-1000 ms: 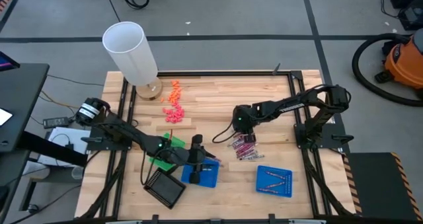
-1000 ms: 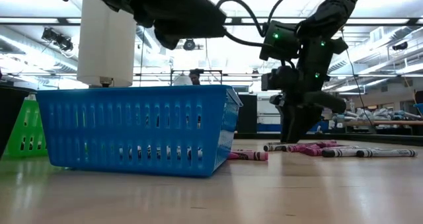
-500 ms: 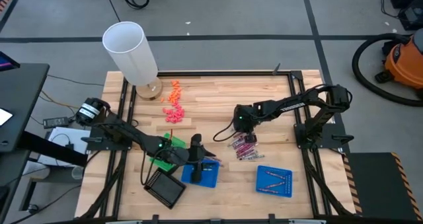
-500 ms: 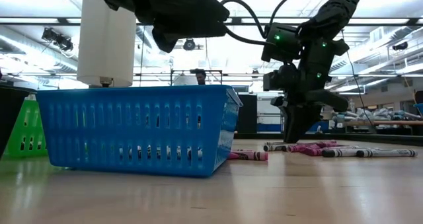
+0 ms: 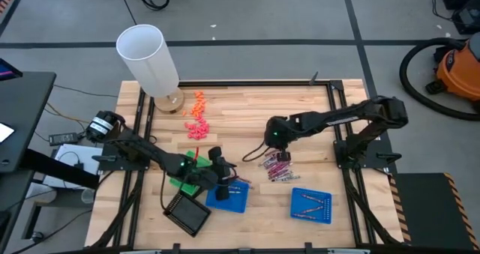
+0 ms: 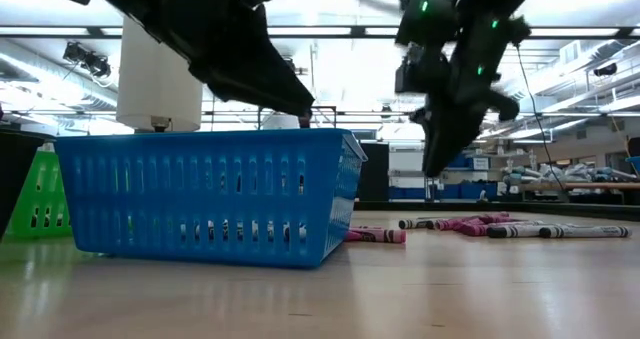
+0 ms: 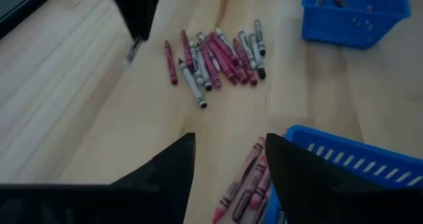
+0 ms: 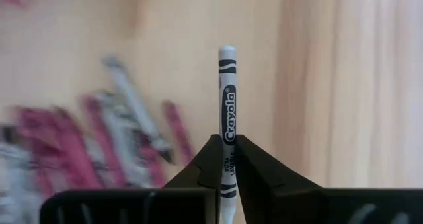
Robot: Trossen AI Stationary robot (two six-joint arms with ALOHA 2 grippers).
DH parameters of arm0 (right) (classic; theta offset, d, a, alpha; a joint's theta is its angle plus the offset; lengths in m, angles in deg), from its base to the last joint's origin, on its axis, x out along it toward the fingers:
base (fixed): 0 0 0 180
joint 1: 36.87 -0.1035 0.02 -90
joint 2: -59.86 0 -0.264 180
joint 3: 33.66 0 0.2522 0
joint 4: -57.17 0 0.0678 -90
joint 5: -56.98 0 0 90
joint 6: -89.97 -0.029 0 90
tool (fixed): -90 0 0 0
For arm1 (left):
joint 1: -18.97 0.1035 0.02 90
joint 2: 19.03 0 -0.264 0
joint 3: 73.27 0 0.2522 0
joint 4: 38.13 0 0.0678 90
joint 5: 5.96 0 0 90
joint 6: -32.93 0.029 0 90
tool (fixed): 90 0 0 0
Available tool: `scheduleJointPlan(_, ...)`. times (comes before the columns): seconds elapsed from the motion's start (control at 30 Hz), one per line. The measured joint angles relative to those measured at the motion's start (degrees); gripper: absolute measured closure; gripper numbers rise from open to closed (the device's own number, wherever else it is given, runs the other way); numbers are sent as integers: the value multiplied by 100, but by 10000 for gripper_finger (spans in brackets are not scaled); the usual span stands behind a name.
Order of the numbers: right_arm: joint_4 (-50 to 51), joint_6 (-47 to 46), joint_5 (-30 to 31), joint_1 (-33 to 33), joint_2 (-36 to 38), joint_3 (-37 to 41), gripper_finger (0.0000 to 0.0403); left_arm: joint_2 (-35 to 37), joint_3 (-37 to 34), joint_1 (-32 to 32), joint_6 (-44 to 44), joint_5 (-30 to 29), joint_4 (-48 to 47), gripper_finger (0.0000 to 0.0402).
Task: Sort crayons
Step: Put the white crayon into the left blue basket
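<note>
A silvery-grey Crayola crayon (image 8: 226, 118) stood clamped between the right gripper's (image 8: 226, 159) fingers, its flat end pointing away from the wrist. That gripper (image 5: 274, 136) hung above the table (image 5: 247, 108), just beside the loose pile of crayons (image 5: 275, 166) near the table's middle. In the left wrist view the pile (image 7: 215, 55) counted roughly a dozen sticks, pinkish-red, maroon and grey, fanned side by side and touching, with one red stick lying slightly apart. A few more red crayons (image 7: 243, 187) lay against the outer wall of the nearer blue basket (image 7: 344, 164).

The left gripper (image 5: 216, 164) hovered by that basket (image 5: 229, 196) with its fingers (image 7: 173, 168) spread apart and nothing between them.

There were two blue baskets: the second (image 5: 310, 204) sat near the table's front edge on the right side and held several crayons, too small to count. A green tray (image 5: 187, 168) and a black tray (image 5: 187, 212) lay close to the left arm. A scatter of orange and pink bits (image 5: 197, 118) lay beside a tall white cylinder (image 5: 148, 59) at the rear left corner.

Bare wood stayed open across the rear middle and right of the table, and between the pile and the far blue basket.
</note>
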Motion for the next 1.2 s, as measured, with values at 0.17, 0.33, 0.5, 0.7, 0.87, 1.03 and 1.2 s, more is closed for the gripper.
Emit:
scheduleJointPlan(0.17,-283,-545,-186,-629,308,2,364,0,0,108,4,0,154,209)
scheduleJointPlan(0.33,-959,-1105,-297,-1260,343,2,364,-4,0,185,3,66,197,209)
scheduleJointPlan(0.5,-1558,-1476,-249,-1657,222,0,364,-65,2,181,365,292,765,209)
scheduleJointPlan(0.7,-1837,-1667,172,-1897,241,0,364,-314,2,229,895,582,1299,209)
scheduleJointPlan(0.87,-1945,-1669,168,-1939,242,0,364,-446,1,391,996,590,1730,209)
scheduleJointPlan(1.03,-1968,-1669,222,-1937,244,0,364,-475,0,432,1035,795,1939,209)
scheduleJointPlan(1.2,-1986,-1669,260,-1937,246,0,364,-519,0,421,1076,817,2247,211)
